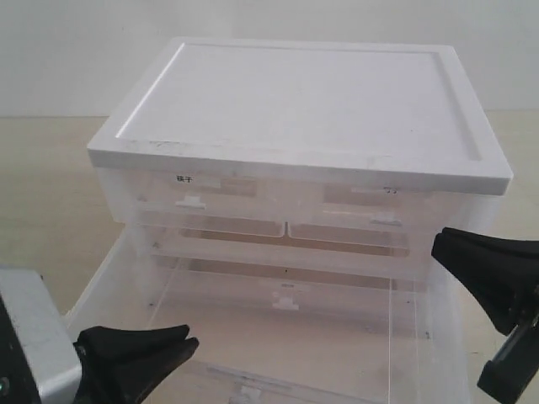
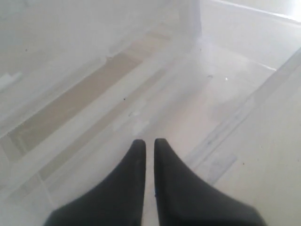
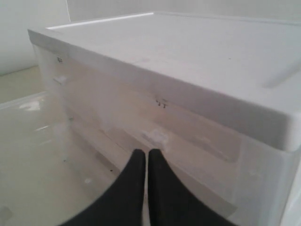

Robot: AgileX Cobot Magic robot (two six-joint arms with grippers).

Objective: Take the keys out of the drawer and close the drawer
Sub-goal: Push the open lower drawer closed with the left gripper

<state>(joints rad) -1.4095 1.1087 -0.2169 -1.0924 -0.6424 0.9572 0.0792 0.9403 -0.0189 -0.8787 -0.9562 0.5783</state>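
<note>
No keys are seen in any view (the pulled-out clear drawer (image 1: pixel 337 341), filling the lower half of the exterior frame, shows only bare floor). Both the left gripper (image 1: pixel 190 338) and right gripper (image 3: pixel 146 151) are held with jaws together, empty. The keys would be expected to be light, hard and slippery, best pinched where they are joined.
</note>
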